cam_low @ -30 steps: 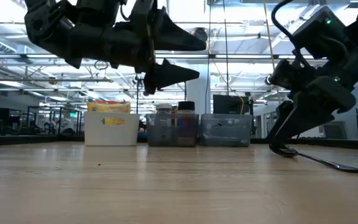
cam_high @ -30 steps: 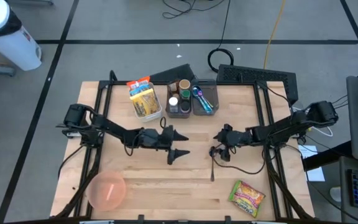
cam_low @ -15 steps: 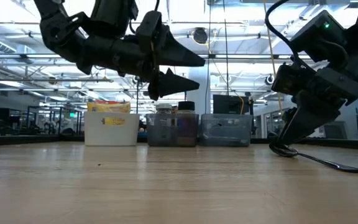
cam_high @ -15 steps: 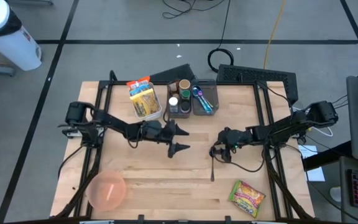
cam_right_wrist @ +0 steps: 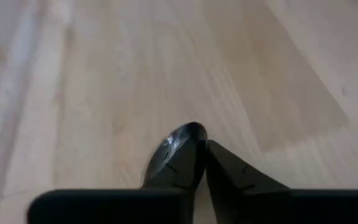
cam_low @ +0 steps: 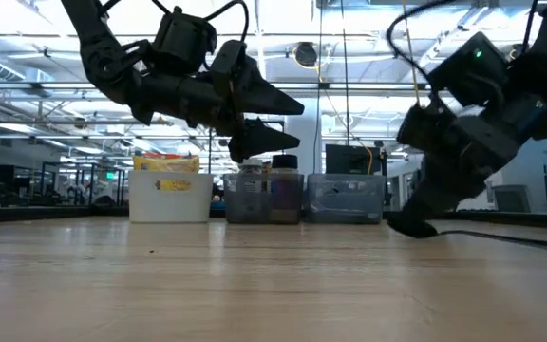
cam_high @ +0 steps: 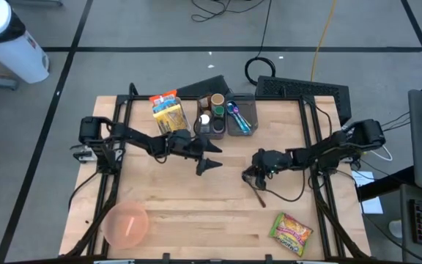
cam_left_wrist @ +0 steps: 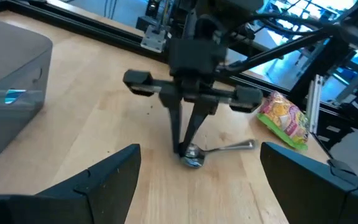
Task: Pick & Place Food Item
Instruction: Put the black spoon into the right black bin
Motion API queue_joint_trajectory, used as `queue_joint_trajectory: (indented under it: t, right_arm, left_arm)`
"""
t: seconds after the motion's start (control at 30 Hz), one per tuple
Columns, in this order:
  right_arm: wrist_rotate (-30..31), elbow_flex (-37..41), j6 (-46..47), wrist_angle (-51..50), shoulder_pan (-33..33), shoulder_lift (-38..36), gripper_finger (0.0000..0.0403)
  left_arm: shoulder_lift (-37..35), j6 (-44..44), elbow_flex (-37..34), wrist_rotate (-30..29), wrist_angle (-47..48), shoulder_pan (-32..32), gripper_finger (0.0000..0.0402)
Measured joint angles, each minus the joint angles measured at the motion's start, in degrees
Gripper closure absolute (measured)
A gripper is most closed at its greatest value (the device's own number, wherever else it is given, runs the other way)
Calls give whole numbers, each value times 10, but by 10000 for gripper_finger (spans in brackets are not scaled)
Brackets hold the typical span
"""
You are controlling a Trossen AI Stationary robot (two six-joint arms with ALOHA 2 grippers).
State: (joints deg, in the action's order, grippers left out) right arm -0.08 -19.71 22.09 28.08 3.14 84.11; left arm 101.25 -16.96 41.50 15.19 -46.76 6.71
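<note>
A metal spoon [cam_high: 257, 194] lies on the wooden table right of the middle, its handle [cam_low: 516, 237] running toward the near right. My right gripper [cam_high: 249, 177] stands low over the spoon's bowl end, shut on it. My left gripper [cam_high: 215, 155] hangs open in the air near the far bins, with nothing between its fingers [cam_left_wrist: 107, 180]. A yellow and pink snack packet [cam_high: 291, 230] lies flat near the table's near right corner, untouched. My right gripper has the spoon's bowl [cam_left_wrist: 192, 159] between its two fingertips [cam_right_wrist: 185, 155], which close to a point on it. The fingers slant down from the table's right side. The bowl end is at the table top and the handle [cam_left_wrist: 234, 147] lies on the wood behind it.
At the far edge stand a white bin of packets [cam_high: 170, 117] and two grey bins with jars [cam_high: 211, 117] and utensils [cam_high: 240, 119]. A pink bowl [cam_high: 127, 224] sits at the near left. Bare wood lies between the arms.
My right gripper has sunk toward the table, shifted a little toward the left edge and shut on the spoon's bowl; the spoon's handle has swung toward the right. My left gripper, still open, has moved toward the far edge, nearer the bins.
</note>
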Motion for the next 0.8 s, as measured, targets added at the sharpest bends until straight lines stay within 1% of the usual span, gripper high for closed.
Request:
queue_joint_trajectory:
  t: [0.07, 0.2, 0.33, 0.47, 0.53, 0.6, 0.8]
  right_arm:
    - [-4, 0, -33, 35, -4, -4, 394]
    - [-2, -14, -97, 51, -21, -55, 398]
    - [1, -48, -169, -4, -38, -118, 402]
    - [17, -102, -228, -39, -47, -155, 402]
    - [40, -121, -251, -51, -47, -156, 402]
    - [47, -133, -265, -50, -47, -147, 402]
    - [48, -146, -269, 31, -46, -81, 402]
  left_arm:
    - [0, 0, 0, 16, 1, 9, 66]
    - [0, -15, 0, 46, 2, 28, 66]
    - [0, -27, 0, 75, -1, 46, 66]
    - [0, -17, 0, 79, -13, 57, 66]
    - [0, -5, 0, 77, -16, 58, 66]
    - [0, 3, 2, 68, -18, 57, 66]
    - [0, 27, 30, 57, -30, 41, 66]
